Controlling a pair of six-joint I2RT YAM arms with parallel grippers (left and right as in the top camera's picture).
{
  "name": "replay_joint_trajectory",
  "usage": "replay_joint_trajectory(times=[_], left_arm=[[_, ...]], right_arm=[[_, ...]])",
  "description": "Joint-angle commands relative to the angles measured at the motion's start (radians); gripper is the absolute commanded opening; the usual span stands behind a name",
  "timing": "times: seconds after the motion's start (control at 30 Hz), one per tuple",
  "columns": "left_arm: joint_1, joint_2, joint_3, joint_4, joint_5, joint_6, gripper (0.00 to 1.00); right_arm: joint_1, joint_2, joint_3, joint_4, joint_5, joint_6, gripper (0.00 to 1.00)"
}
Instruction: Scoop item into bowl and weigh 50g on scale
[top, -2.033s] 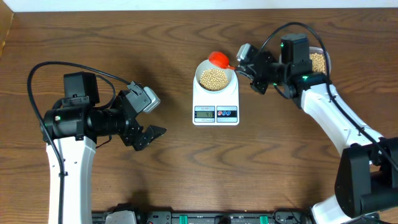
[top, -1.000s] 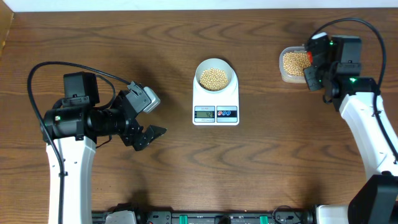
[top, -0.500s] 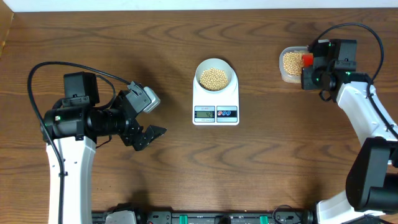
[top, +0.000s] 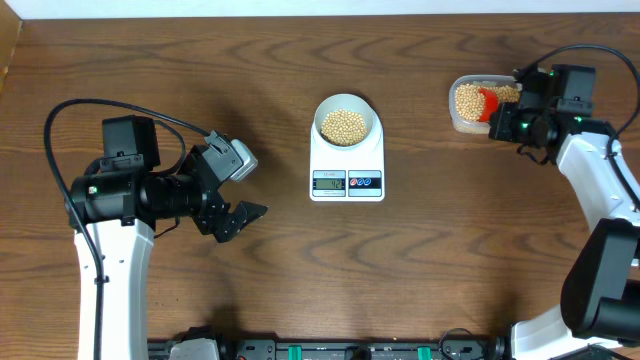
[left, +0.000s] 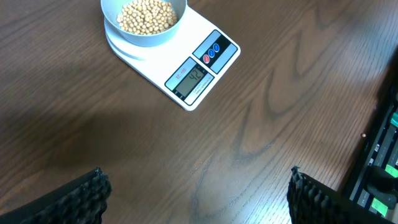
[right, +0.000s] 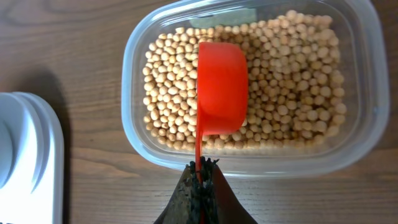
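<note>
Right fingers pinch the red scoop above beans in the clear tub (left fingers spread wide).

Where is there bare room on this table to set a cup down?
Bare tabletop lies between the scale and the open left pincer, between the scale and the clear tub, and in front of the scale. It is crowded at the tub, where the right pincer holds the red scoop over the beans.

robot lab: two arms at wooden table
</note>
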Motion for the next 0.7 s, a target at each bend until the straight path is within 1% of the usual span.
replay_joint_trajectory(times=[0.0,0.2,0.37,0.67], left_arm=[[-0.002,-0.006,0.027,-0.003,0.016,0.013,0.93],[-0.002,-0.006,0.027,-0.003,0.016,0.013,0.93],[-0.002,-0.006,0.027,-0.003,0.016,0.013,0.93],[-0.002,-0.006,0.027,-0.003,0.016,0.013,0.93]], right_arm=[[-0.043,0.008,-0.002,-0.004,-0.111,0.076,0.01],[-0.119,0.008,-0.002,-0.005,-0.219,0.085,0.01],[-0.179,0.008,-0.002,-0.005,-0.355,0.084,0.01],[-0.249,0.008,-0.002,-0.014,-0.426,0.072,0.01]])
